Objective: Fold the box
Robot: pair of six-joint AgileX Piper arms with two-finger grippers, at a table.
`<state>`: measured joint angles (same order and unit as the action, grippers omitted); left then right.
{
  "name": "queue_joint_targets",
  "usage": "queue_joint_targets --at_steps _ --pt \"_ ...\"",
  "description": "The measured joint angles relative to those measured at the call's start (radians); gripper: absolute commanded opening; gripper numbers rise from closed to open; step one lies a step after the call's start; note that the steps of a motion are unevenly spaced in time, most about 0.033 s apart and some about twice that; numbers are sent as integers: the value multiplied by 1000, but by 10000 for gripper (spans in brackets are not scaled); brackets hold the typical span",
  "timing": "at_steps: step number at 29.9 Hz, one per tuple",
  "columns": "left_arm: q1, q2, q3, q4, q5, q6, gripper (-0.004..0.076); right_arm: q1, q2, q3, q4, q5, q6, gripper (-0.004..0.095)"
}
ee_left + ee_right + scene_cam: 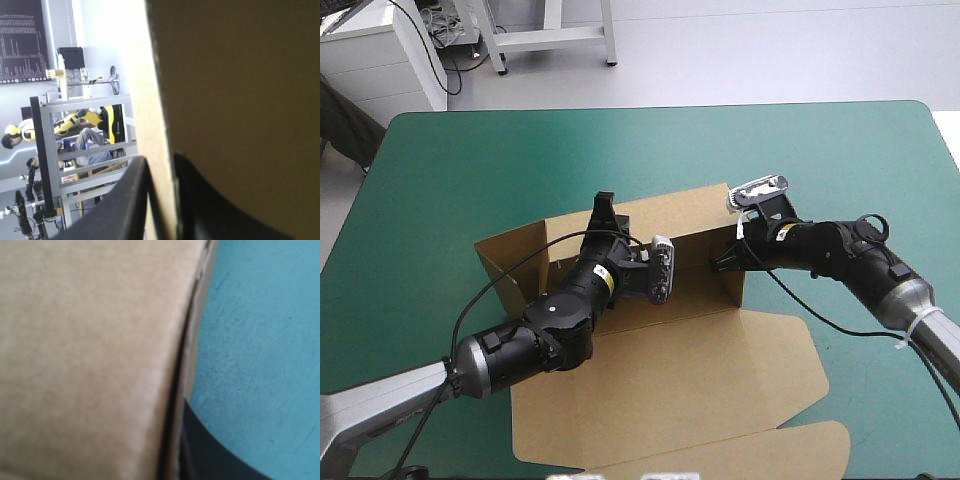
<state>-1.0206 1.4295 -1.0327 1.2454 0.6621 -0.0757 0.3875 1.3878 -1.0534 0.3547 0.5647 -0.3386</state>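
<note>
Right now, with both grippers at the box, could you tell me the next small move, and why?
Probably nudge the right gripper inward, pressing the right end wall of the box snug, since it sits at that wall. The left gripper is opening at the far wall, while the left end flap lies splayed outward.

Brown box (670, 380), teal-green cover (470, 170)

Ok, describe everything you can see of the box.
The box is a cut sheet of brown board, half formed: far wall and right wall raised, a left flap splayed out, the lid lying flat toward the near edge of the teal-green table. The left gripper is opening at the far wall, the right gripper clamped on the right wall.
</note>
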Motion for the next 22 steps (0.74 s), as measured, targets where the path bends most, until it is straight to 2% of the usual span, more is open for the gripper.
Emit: queue_joint_targets --at_steps 2,4,8,15,22 --pt "-22 0 0 -6 15 0 343 0 4 1 10 -12 -1 -9" --pt "-54 0 0 -15 26 0 382 0 5 1 17 -16 -6 -9" --pt "-117 0 0 -19 79 -2 386 1 5 1 32 -22 -10 -9" --pt "-229 0 0 8 253 -49 386 9 5 4 47 -57 -11 -9" --pt "-351 0 0 46 332 -96 386 9 42 4 53 -86 -6 -9"
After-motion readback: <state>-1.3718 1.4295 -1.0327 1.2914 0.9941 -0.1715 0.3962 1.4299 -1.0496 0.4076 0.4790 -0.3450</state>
